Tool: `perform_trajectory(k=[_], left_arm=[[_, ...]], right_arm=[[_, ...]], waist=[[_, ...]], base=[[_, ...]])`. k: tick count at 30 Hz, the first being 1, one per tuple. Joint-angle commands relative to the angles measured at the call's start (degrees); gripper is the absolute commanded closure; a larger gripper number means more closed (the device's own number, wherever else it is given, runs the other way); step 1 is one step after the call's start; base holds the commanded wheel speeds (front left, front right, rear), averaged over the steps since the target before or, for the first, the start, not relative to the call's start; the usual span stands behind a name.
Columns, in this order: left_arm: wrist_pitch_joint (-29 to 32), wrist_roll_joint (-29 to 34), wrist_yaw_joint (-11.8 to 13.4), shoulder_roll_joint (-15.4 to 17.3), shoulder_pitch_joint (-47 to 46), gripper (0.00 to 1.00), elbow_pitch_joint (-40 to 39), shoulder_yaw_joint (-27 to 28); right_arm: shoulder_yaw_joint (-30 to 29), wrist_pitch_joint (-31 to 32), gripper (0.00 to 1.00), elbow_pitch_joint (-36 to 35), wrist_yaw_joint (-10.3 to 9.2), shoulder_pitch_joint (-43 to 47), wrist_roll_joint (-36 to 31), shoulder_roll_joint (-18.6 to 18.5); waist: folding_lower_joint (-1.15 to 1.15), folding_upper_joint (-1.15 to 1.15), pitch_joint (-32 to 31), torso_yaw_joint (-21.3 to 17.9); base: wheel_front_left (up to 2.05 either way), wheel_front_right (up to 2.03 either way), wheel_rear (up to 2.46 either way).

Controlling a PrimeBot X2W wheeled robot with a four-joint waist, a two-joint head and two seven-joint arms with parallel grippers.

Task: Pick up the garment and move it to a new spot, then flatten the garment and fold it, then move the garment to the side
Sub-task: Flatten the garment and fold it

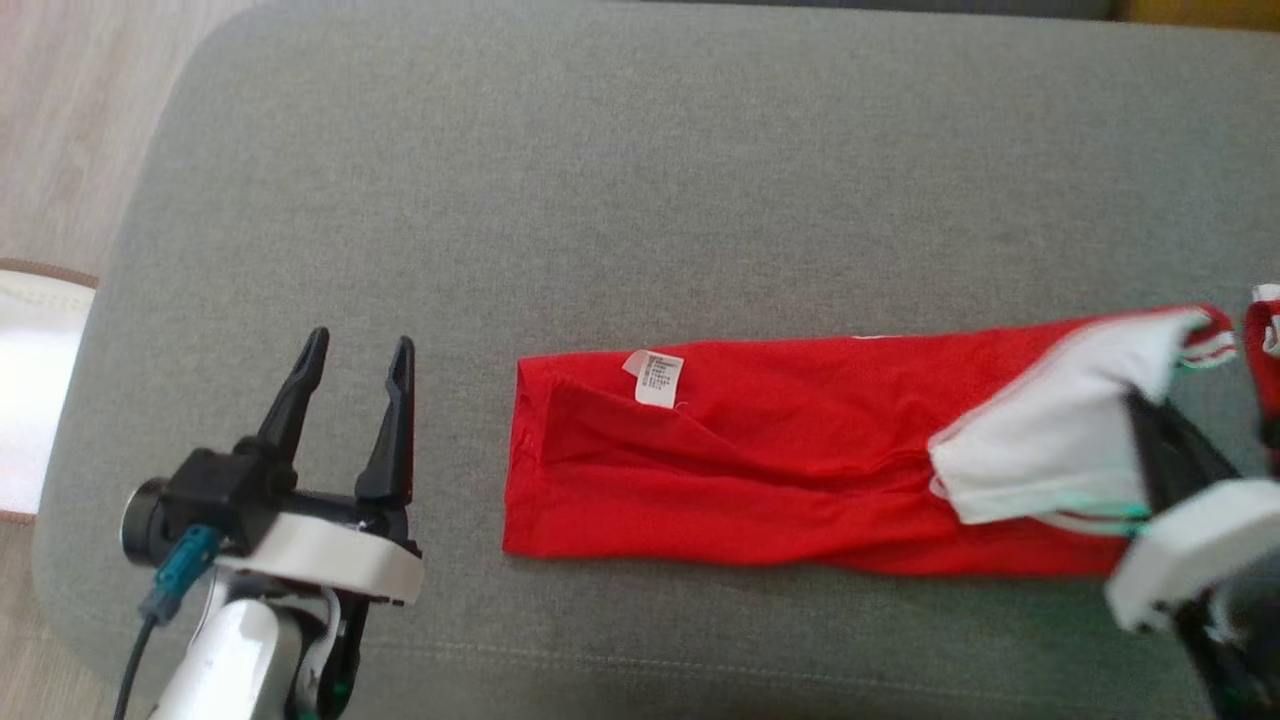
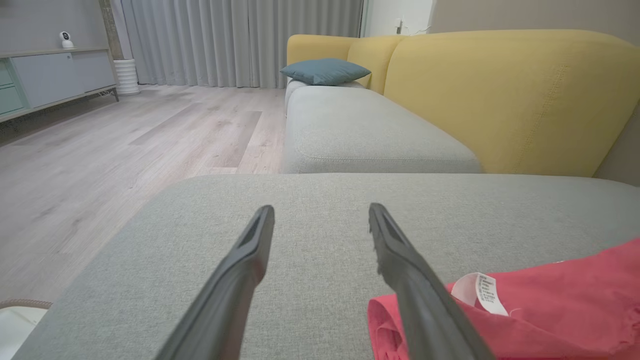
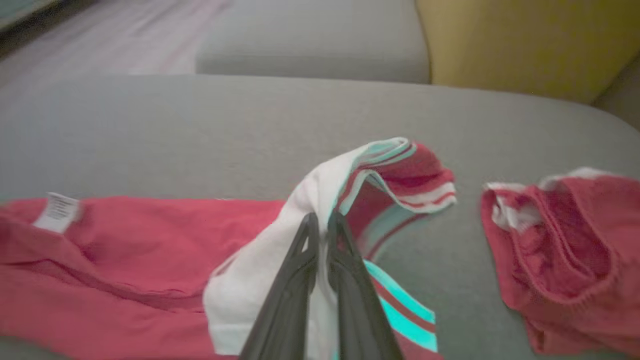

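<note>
Red shirt lies as a long strip on the grey sofa cushion, running from the middle of the head view out toward 3 o'clock, its care label near the hem end. The right gripper, at 4 o'clock, has its fingers pressed together on the white sleeve panel, pinching that cloth. The left gripper hovers at 8 o'clock with fingers spread and nothing between them, just off the hem.

The step in hand looks like folding the strip in half. To do it well, lift the pinched end only slightly and carry it toward 9 o'clock, laying it edge to edge on the hem. Going slowly should keep the layers from sliding; the free gripper could pin the hem
</note>
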Motion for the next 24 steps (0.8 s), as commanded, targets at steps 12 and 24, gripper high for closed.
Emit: perform_trajectory(k=[12, 24], left_arm=[[0.7, 0.03, 0.77, 0.86, -1.46, 0.0, -2.64, 0.87], [0.27, -0.4, 0.25, 0.06, -3.07, 0.0, -1.46, -0.03]], right_arm=[[29.55, -0.47, 1.0, 4.14, 0.37, -11.21, 7.14, 2.58], [43.71, -18.92, 1.0, 26.0, 0.37, -19.59, 20.78, 3.18]], waist=[[0.0, 0.0, -1.81, 1.38], [0.0, 0.0, 0.67, 4.63]], base=[[0.0, 0.0, 0.0], [0.0, 0.0, 0.0]])
